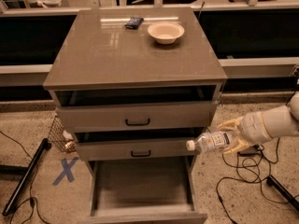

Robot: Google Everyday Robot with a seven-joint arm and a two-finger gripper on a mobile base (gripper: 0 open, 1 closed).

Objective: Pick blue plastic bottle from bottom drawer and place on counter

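Note:
My gripper [232, 135] is at the right of the cabinet, level with the middle drawer. It is shut on the blue plastic bottle [209, 142], a small clear bottle held sideways with its white cap pointing left, in the air just off the cabinet's right front corner. The bottom drawer [142, 185] is pulled out below and its grey floor shows nothing in it. The counter [117, 55] is the glossy grey-brown top above.
A white bowl [165, 31] and a small dark blue packet [133, 22] lie at the back of the counter. The two upper drawers stand slightly open. Cables [243, 171] lie on the floor at right; a blue tape X [65, 170] and a black bar at left.

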